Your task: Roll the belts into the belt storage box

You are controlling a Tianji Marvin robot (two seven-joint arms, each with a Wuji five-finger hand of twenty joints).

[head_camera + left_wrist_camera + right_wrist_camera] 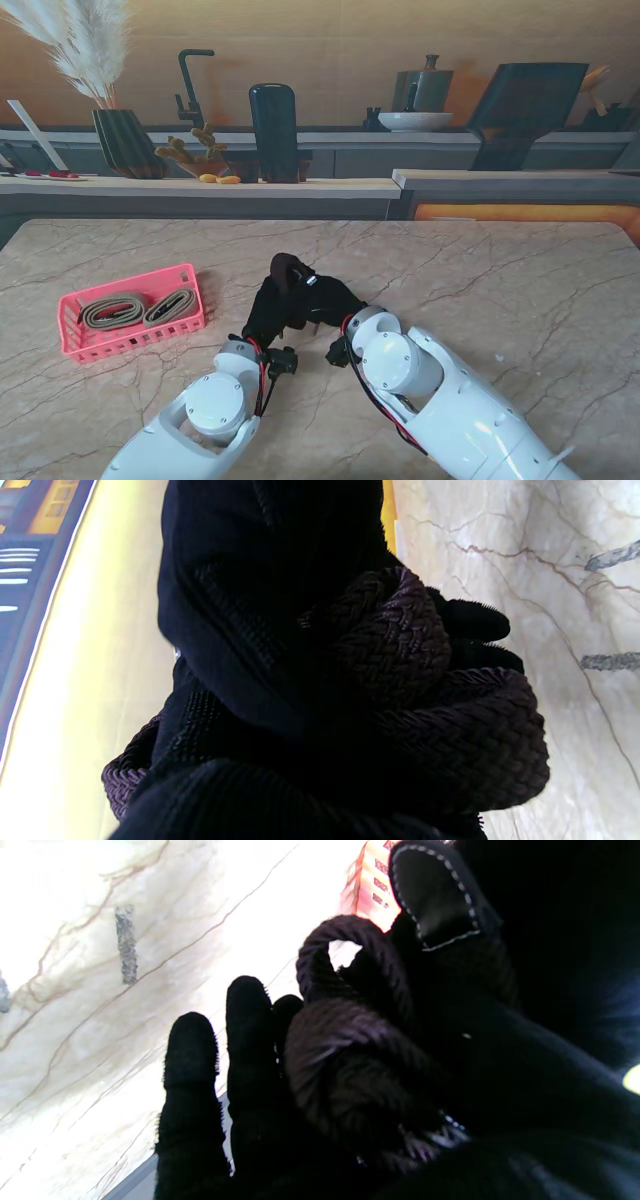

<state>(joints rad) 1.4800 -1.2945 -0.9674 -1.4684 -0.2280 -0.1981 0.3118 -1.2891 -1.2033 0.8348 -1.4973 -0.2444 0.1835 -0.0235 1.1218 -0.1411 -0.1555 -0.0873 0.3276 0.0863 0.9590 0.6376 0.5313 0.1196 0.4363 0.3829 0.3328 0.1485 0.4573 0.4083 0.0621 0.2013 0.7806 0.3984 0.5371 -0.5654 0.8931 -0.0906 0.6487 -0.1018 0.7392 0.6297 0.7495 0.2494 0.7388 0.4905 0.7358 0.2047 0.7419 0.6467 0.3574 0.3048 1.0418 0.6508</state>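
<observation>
A: Where is the belt [288, 268]?

B: Between the two hands, over the middle of the table [480, 290]. It is dark brown and braided. In the stand view only a rolled end shows, sticking up past the black gloves.

A: And the left hand [268, 312]?

B: Closing on the belt. The left wrist view shows the braid [400, 645] coiled in loops and pressed against the glove, with one loop running under the fingers.

A: The right hand [328, 300]?

B: Also on the belt. In its wrist view a thick fold of braid [350, 1055] lies across the palm and a small loop stands up beside the thumb [435, 900], whose tip has a stitched leather patch. Two fingers [192, 1050] stretch straight out, apart from the braid, so the hold is mostly thumb and palm.

A: Do the hands touch each other?

B: They are pressed close together around the roll; I cannot tell where one glove ends.

A: The box [70, 322]?

B: Pink, slotted, on the table to the left of the hands and well apart from them. Two tan belts [112, 312] lie rolled inside it, side by side.

A: Is the brown belt fully rolled?

B: Cannot tell; the gloves hide most of it.
</observation>
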